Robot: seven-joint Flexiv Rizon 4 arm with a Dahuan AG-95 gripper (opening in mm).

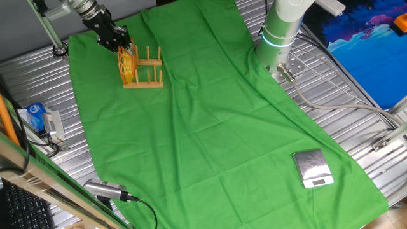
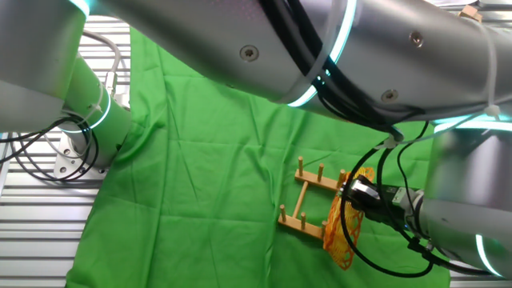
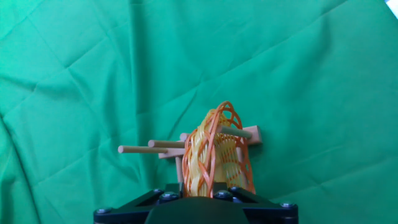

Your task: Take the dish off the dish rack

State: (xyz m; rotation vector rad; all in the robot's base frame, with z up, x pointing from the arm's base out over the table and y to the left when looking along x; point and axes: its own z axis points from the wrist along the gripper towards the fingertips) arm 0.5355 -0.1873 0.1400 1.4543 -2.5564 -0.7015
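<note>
One dish (image 1: pixel 128 64) stands on edge in the dish rack (image 1: pixel 147 71), slotted between upright pegs at one end of the rack; the remaining peg rows hold nothing. The rack sits on a green cloth (image 1: pixel 210 127) near the cloth's far corner in one fixed view. The dish is open yellow-orange wickerwork, and in the hand view it rises edge-on right in front of the gripper (image 3: pixel 211 190), its upper rim meeting the black gripper body at the bottom of the frame. In one fixed view the gripper (image 1: pixel 117 43) comes down onto the dish's top rim from the upper left. Contact looks likely, but I cannot tell whether the fingers are clenched on the rim or merely straddling it; the fingertips are hidden. In the other fixed view the dish (image 2: pixel 346 218) runs long from upper right to lower left, leaning slightly, overhanging the rack (image 2: pixel 308 204) at its lower end, with its faces turned along the rack's length. The gripper (image 2: pixel 360 192) meets it near its upper part. A small silver scale (image 1: pixel 313 168) lies well apart, at the cloth's near edge.
</note>
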